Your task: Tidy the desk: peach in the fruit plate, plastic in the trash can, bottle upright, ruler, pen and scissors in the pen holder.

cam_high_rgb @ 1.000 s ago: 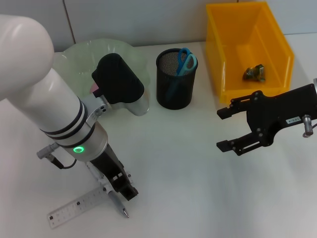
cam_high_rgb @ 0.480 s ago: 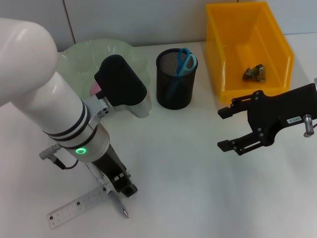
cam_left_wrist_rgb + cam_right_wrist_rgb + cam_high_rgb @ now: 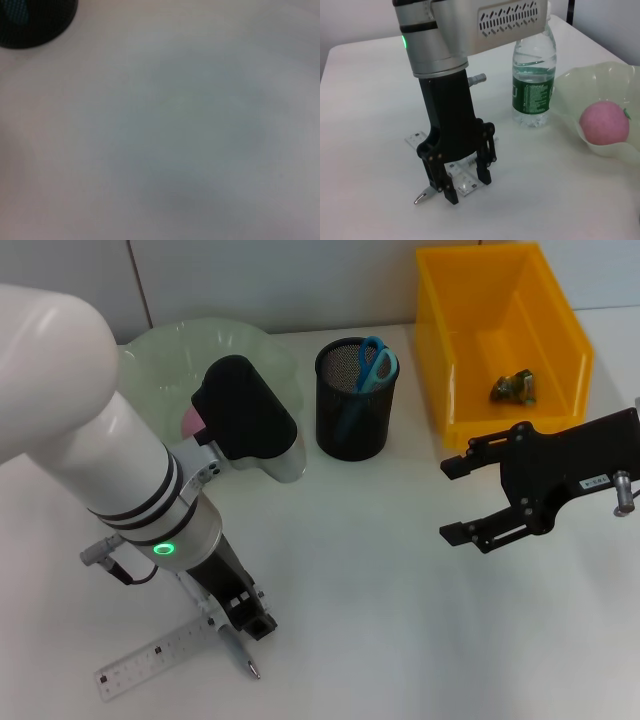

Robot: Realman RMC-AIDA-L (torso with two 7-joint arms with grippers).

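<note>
A plain white desk (image 3: 400, 580) runs back to a pale grey wall (image 3: 300, 280) with 1 dark vertical seam.

Lab-like test bench, bare white table (image 3: 400, 570), plain grey wall (image 3: 300, 280)

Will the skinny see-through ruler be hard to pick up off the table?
Probably a bit tricky: the flat clear plastic ruler lies flush on the white table, so fingers may slide over it. It looks thin and light, so it could bend or skid when nudged. The left hand straddles it, open, beside the silver-tipped pen.
</note>
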